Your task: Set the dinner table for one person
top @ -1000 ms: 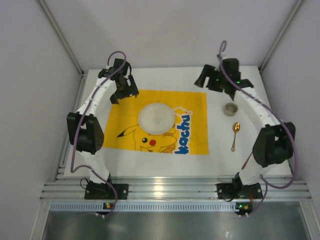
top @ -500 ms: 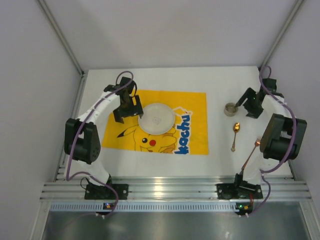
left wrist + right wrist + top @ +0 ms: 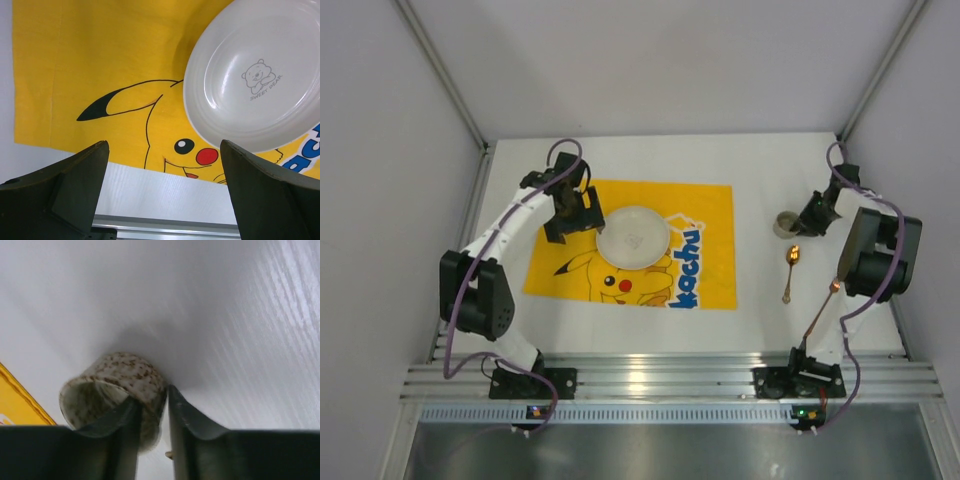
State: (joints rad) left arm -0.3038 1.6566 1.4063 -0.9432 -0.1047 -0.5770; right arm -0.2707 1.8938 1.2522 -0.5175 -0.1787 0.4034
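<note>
Yellow cloth mat (image 3: 715, 200): flat, printed with Pikachu and blue lettering. White plate (image 3: 633, 237): upright on the mat, towards its far half, covering the top of the figure's head. Grey bear print (image 3: 257, 77) with the words "SWEET DEAR" at the plate's centre. Speckled cup (image 3: 783, 222): off the mat, to its right. Gold spoon (image 3: 789, 274): just nearer than the cup, bowl towards it, handle towards the near edge. Pale enclosure walls (image 3: 650, 60) on three sides. Steel sheet (image 3: 650, 450) below the near rail.
</note>
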